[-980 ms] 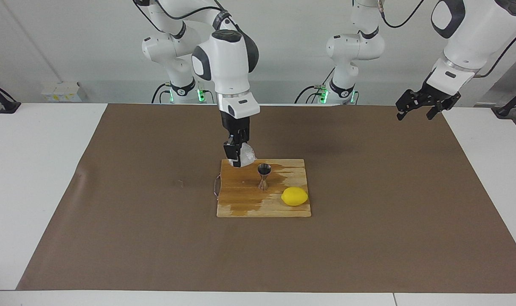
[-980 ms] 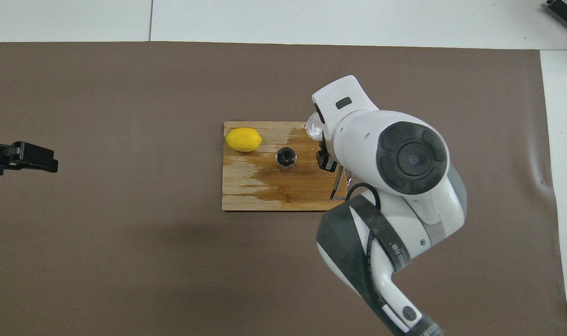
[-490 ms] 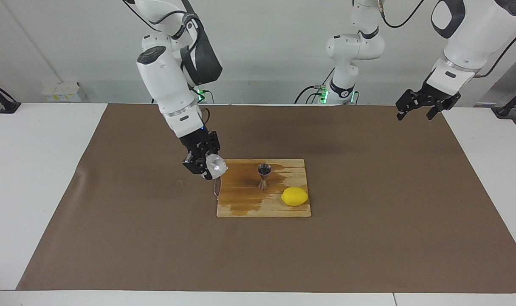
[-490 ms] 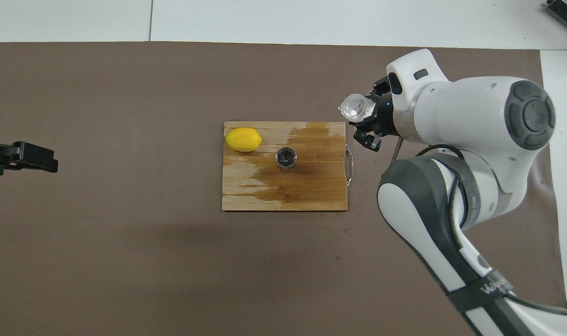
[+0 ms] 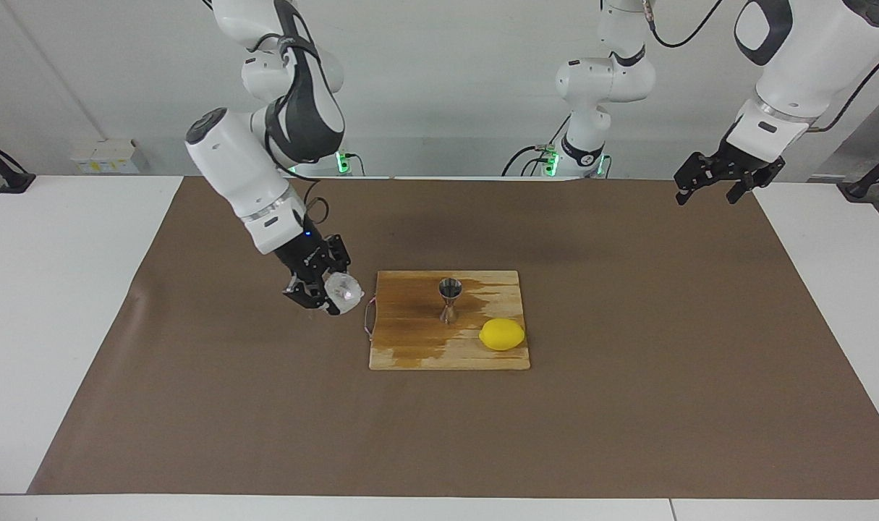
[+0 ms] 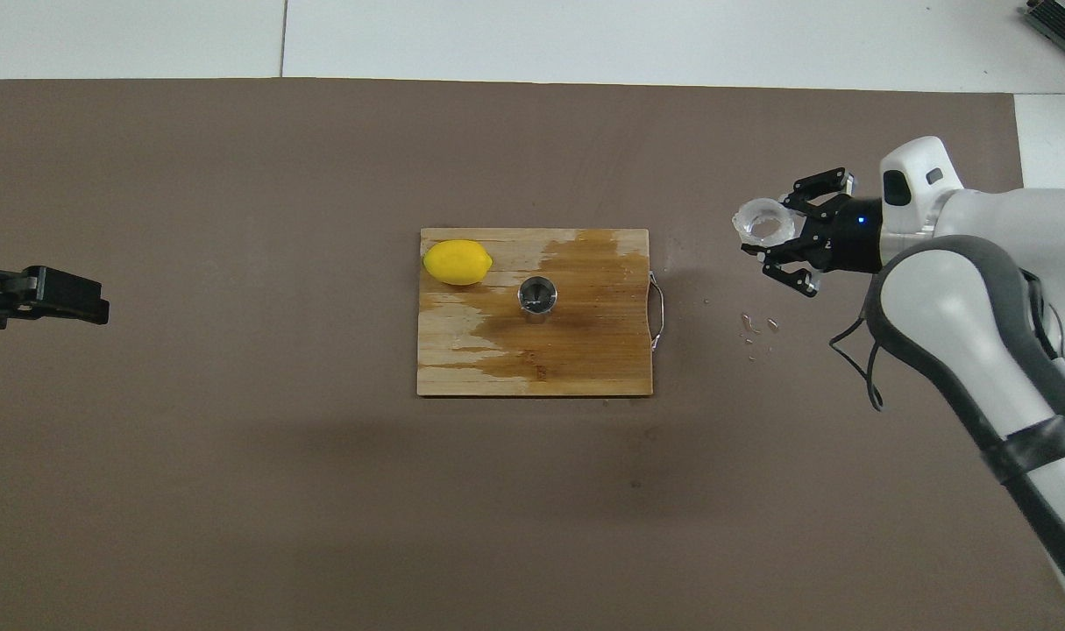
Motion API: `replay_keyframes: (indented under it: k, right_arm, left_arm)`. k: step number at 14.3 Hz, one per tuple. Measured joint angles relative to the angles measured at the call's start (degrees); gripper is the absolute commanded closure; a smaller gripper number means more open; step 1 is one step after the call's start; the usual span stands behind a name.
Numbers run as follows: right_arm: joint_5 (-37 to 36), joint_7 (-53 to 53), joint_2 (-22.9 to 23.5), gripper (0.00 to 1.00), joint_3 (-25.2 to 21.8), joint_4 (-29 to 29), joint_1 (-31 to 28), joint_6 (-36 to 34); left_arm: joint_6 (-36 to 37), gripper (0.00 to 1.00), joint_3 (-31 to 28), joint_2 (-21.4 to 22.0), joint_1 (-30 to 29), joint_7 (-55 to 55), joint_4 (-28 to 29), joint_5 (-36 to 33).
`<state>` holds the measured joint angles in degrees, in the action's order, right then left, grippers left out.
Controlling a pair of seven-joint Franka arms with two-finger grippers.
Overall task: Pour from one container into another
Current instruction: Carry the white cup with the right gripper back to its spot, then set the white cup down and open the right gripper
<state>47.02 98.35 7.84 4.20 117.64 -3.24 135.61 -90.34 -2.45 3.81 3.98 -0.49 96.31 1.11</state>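
The steel jigger stands upright in the middle of the wooden board; it also shows in the overhead view. My right gripper is shut on the translucent white cup and holds it low over the brown mat, beside the board's handle end, toward the right arm's end of the table. In the overhead view the right gripper holds the cup with its mouth showing upward. My left gripper waits open and raised over the mat's edge at the left arm's end; it also shows in the overhead view.
A yellow lemon lies on the board's corner farther from the robots, also in the overhead view. The board has a dark wet patch. Small droplets lie on the mat near the right gripper.
My right gripper has carried the cup from beside the jigger, off the board, toward the right arm's end of the table and lower over the mat. The left arm has not moved.
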Motion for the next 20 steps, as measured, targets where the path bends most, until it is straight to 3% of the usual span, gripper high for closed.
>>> replay_keyframes:
  k: [3,8,10,11,12,15,20]
  right_arm:
    - [11.1,12.6,0.0,0.98,0.0,6.5,-1.8,0.5]
    - [17.7,25.1,0.0,0.93,0.0,13.1,-5.8,0.6]
    - [22.5,30.5,0.4,0.79,0.0,15.2,-6.7,0.5]
    - [25.5,34.1,1.2,0.36,0.0,16.0,-7.1,0.4]
    - [27.8,36.9,2.2,0.0,0.0,16.3,-7.4,0.3]
    - [29.1,39.1,3.7,0.0,0.1,15.8,-7.6,0.2]
    - [28.1,36.5,1.6,0.0,0.2,13.6,-7.6,0.2]
  left_arm:
    - [0.0,0.0,0.0,0.0,0.0,0.0,0.0,0.0]
    - [0.0,0.0,0.0,0.0,0.0,0.0,0.0,0.0]
    - [0.0,0.0,0.0,0.0,0.0,0.0,0.0,0.0]
    - [0.0,0.0,0.0,0.0,0.0,0.0,0.0,0.0]
    - [0.0,0.0,0.0,0.0,0.0,0.0,0.0,0.0]
    - [0.0,0.0,0.0,0.0,0.0,0.0,0.0,0.0]
    - [0.0,0.0,0.0,0.0,0.0,0.0,0.0,0.0]
